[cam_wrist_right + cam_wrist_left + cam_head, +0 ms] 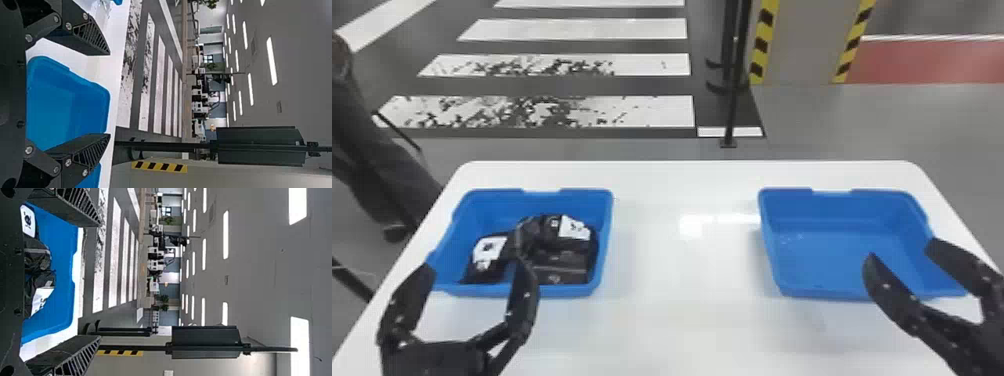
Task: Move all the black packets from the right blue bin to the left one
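In the head view my left gripper (pixel 469 267) stands open over the front edge of the left blue bin (pixel 604 240); nothing is between its fingers. Black packets (pixel 564 255) with white labels lie heaped in that bin. Over the front right corner of the right blue bin (pixel 837 260), which holds no packet, my right gripper (pixel 902 250) is also open. The left wrist view has the left gripper (pixel 100 280) spread wide, the packets (pixel 39 262) beyond it in the bin. The right gripper (pixel 109 96) has a wide gap in the right wrist view.
Both bins stand on a white table (pixel 682 280), with a wide gap between them. Behind the table a black pole (pixel 732 100) stands on the floor, near a pillar (pixel 802 40) with yellow and black stripes.
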Action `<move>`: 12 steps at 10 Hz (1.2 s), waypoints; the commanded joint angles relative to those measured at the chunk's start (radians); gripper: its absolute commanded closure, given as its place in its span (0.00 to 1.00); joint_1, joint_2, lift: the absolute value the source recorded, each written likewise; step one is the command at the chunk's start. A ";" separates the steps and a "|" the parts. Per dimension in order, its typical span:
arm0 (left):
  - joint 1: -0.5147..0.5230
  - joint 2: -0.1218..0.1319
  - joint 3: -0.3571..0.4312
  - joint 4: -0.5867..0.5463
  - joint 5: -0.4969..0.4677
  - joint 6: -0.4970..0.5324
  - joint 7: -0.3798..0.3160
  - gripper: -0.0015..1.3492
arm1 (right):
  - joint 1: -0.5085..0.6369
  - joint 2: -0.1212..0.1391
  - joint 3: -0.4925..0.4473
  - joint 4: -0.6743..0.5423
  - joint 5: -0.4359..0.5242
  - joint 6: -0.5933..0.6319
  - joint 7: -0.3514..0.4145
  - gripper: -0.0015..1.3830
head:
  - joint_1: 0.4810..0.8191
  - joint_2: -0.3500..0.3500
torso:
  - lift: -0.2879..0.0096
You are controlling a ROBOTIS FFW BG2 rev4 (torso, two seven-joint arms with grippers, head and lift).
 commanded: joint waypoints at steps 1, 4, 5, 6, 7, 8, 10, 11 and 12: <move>0.000 -0.003 0.000 -0.002 0.000 0.002 0.000 0.00 | 0.002 0.000 0.000 -0.002 -0.002 0.000 0.000 0.23 | 0.63 0.54 | 0.50; 0.000 -0.003 -0.002 -0.002 0.000 0.002 0.000 0.00 | 0.005 0.000 0.000 -0.004 -0.008 -0.010 0.000 0.23 | 0.63 0.54 | 0.50; 0.000 -0.003 -0.002 -0.002 0.000 0.002 0.000 0.00 | 0.007 0.000 0.000 -0.004 -0.010 -0.015 0.000 0.23 | 0.63 0.54 | 0.50; 0.000 -0.003 -0.004 -0.002 0.000 0.002 0.000 0.00 | 0.007 0.000 0.000 -0.004 -0.012 -0.015 0.000 0.23 | 0.63 0.54 | 0.50; 0.000 -0.003 -0.004 -0.002 0.000 0.005 -0.002 0.00 | 0.007 0.000 0.000 -0.004 -0.014 -0.017 0.000 0.23 | 0.63 0.54 | 0.50; 0.000 -0.003 -0.004 -0.002 0.000 0.002 -0.002 0.00 | 0.010 0.000 -0.002 -0.004 -0.014 -0.017 -0.002 0.23 | 0.63 0.54 | 0.50; 0.000 -0.003 -0.004 -0.002 0.004 0.005 -0.002 0.00 | 0.012 0.000 -0.002 -0.004 -0.018 -0.017 -0.002 0.23 | 0.63 0.53 | 0.50; 0.000 -0.003 -0.006 -0.002 0.004 0.005 -0.002 0.00 | 0.012 0.000 -0.002 -0.007 -0.018 -0.017 -0.002 0.23 | 0.63 0.53 | 0.50; 0.000 -0.003 -0.006 -0.002 0.004 0.005 -0.002 0.00 | 0.012 0.000 -0.002 -0.007 -0.020 -0.017 -0.002 0.23 | 0.63 0.53 | 0.50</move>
